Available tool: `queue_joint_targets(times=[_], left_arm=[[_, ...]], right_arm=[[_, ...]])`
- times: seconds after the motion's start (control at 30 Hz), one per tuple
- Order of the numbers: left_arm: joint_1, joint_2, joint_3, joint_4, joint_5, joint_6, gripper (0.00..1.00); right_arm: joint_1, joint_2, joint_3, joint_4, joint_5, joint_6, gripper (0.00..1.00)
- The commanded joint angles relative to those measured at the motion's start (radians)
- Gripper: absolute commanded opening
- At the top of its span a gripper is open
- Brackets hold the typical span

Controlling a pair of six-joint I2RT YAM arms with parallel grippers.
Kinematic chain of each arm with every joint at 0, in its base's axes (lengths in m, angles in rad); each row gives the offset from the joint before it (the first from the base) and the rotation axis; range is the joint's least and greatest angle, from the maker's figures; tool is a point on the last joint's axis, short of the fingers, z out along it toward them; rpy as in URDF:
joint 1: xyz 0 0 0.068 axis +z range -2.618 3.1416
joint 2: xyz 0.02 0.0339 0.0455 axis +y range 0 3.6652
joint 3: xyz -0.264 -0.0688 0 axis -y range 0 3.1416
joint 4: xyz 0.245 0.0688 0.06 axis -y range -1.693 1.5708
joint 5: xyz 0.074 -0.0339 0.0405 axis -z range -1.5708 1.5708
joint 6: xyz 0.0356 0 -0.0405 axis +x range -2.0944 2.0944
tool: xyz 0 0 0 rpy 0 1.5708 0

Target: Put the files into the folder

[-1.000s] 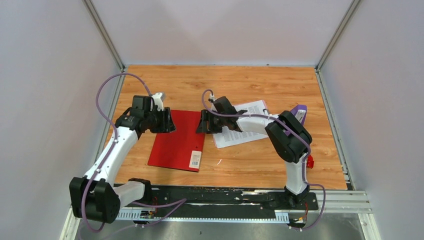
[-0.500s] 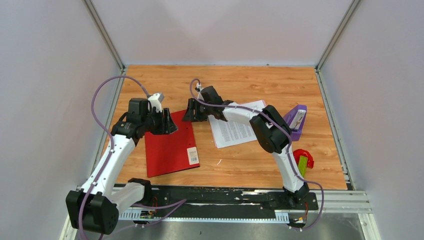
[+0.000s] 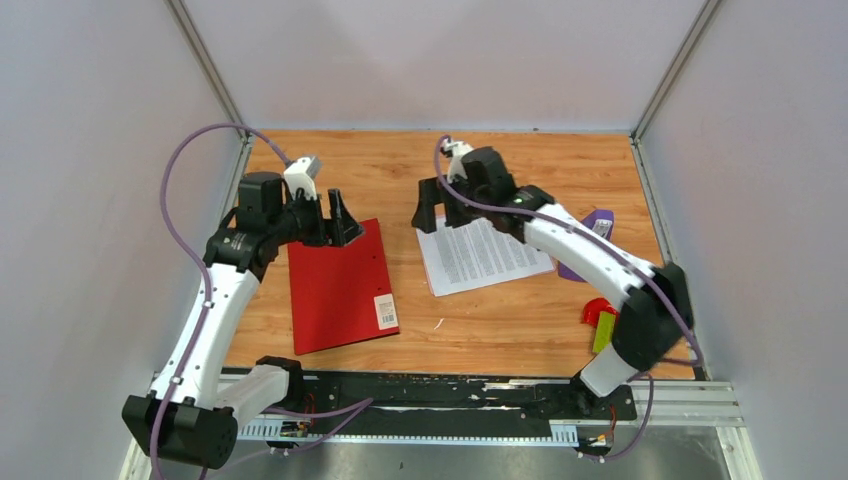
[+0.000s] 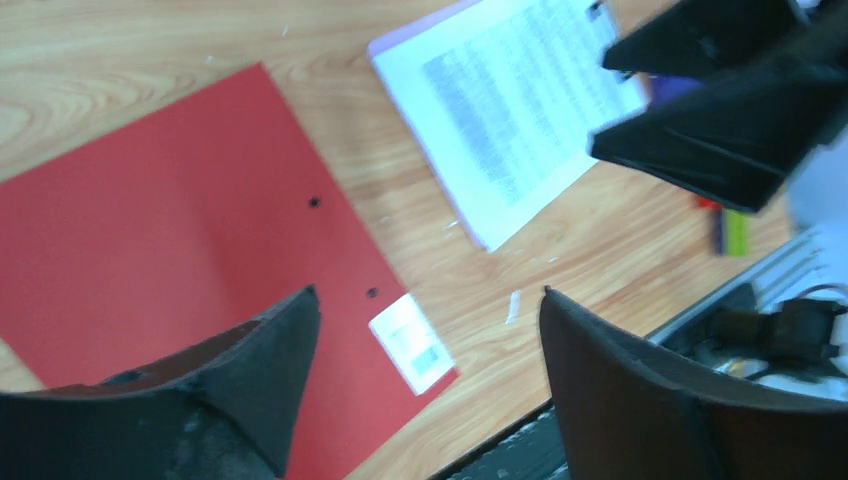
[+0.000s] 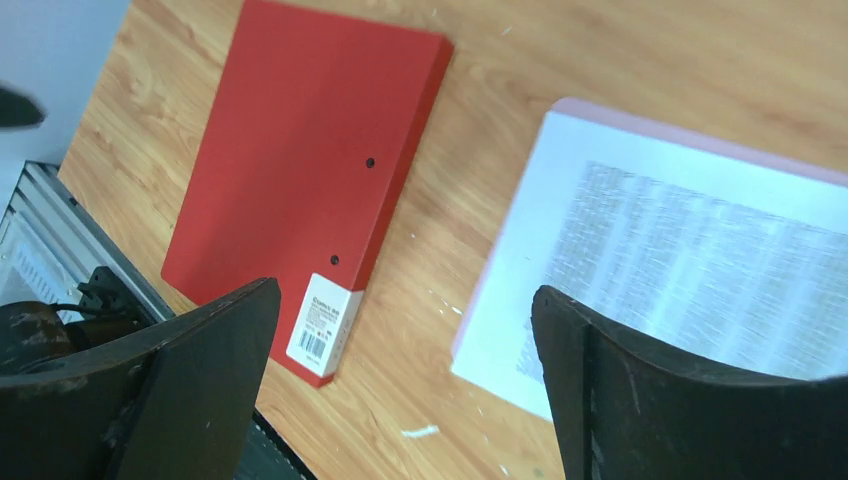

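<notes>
The red folder (image 3: 340,285) lies shut and flat on the wooden table, with its white barcode label (image 3: 386,312) at the near right corner. The files (image 3: 482,252) are white printed sheets lying flat to its right, with a pink edge (image 5: 690,140) showing under them. My left gripper (image 3: 335,215) is open and empty above the folder's far edge. My right gripper (image 3: 432,205) is open and empty above the far left corner of the files. The left wrist view shows the folder (image 4: 170,230) and files (image 4: 510,110). The right wrist view shows the folder (image 5: 300,180) and files (image 5: 690,260).
A purple stapler (image 3: 598,225) lies just right of the files, partly behind my right arm. A red and green object (image 3: 602,318) lies at the near right. A black rail (image 3: 440,392) runs along the near edge. Grey walls enclose the table.
The folder has shifted left and turned. My left gripper has moved back and up off it. My right gripper has swung from the folder's right edge to above the files.
</notes>
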Motion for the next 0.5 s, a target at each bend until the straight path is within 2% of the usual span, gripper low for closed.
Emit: queue_joint_targets(times=[0.0, 0.13, 0.3, 0.47], left_arm=[[0.003, -0.011, 0.134, 0.000, 0.067, 0.007, 0.99], [0.003, -0.052, 0.182, 0.034, 0.105, -0.023, 1.00], [0.003, -0.150, 0.193, 0.095, 0.098, -0.053, 1.00], [0.003, -0.252, 0.146, 0.146, 0.105, -0.072, 1.00]], right_arm=[[0.002, -0.272, -0.055, -0.182, 0.207, -0.132, 0.99], [0.002, -0.477, -0.121, -0.218, 0.325, -0.120, 0.99], [0.001, -0.708, -0.235, -0.178, 0.379, -0.076, 0.99], [0.001, -0.838, -0.320, -0.180, 0.441, -0.014, 0.99]])
